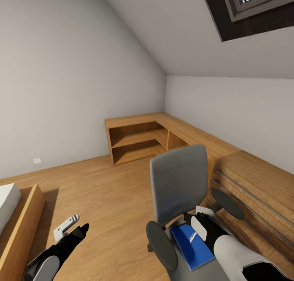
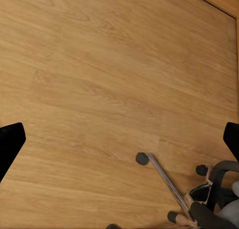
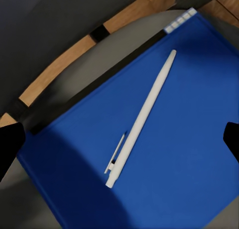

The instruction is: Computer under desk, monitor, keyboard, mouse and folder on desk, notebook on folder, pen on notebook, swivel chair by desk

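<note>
The swivel chair (image 1: 178, 183) stands close in front of me, its grey back upright. On its seat lies the blue folder (image 1: 192, 245) (image 3: 164, 154), and the white pen (image 1: 193, 237) (image 3: 144, 114) rests on top of it. My right gripper (image 3: 121, 141) hangs open just above the folder, one finger on each side of the pen and touching nothing. My left gripper (image 1: 72, 231) (image 2: 121, 141) is open over bare floor, with the chair's chrome base (image 2: 167, 181) beside it. The desk, computer, monitor, keyboard, mouse and notebook are out of view.
Low wooden shelving (image 1: 139, 140) fills the far corner. A wooden cabinet (image 1: 253, 191) stands right of the chair, close to its armrest (image 1: 227, 203). A bed frame (image 1: 22, 228) sits at the left. Wood floor (image 1: 106, 199) lies open between them.
</note>
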You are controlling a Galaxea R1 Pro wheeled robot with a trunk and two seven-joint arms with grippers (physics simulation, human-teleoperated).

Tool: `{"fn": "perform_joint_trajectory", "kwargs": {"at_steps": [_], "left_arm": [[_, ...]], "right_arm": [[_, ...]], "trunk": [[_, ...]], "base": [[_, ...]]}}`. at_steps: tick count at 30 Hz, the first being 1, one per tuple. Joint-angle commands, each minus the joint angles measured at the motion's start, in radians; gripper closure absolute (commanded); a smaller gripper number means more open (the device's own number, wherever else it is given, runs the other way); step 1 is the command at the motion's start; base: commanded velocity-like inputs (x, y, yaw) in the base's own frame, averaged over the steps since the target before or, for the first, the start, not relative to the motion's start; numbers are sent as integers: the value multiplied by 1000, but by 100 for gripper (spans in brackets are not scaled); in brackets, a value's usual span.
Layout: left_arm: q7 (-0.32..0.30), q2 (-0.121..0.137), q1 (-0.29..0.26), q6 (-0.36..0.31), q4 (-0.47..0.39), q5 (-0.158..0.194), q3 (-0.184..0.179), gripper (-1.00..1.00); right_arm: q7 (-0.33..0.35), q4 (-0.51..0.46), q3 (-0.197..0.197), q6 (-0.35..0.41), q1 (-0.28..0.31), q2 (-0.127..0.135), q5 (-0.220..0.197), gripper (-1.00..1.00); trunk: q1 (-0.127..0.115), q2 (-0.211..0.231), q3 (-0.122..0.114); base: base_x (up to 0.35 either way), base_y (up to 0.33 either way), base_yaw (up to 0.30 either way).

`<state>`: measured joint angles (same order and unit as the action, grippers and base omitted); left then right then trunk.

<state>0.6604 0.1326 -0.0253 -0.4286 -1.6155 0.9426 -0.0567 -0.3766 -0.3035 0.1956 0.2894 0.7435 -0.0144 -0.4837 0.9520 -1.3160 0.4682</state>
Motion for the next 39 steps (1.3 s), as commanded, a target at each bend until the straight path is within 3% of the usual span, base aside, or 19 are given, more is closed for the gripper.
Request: {"fn": "perform_joint_trajectory", "kwargs": {"at_steps": [1,39], "left_arm": [[8,1,-1,-1,-1,7,-2,-100],[8,0,-1,2,5,5,-2,-100]], "right_arm": [[-8,-2,8,6,1,1,-6,-100],[-8,0,10,7,1,1,-3,-100]], "trunk": [[4,-8,4],[150,-274,123]], "base": [[0,0,0],[0,0,0]]}}
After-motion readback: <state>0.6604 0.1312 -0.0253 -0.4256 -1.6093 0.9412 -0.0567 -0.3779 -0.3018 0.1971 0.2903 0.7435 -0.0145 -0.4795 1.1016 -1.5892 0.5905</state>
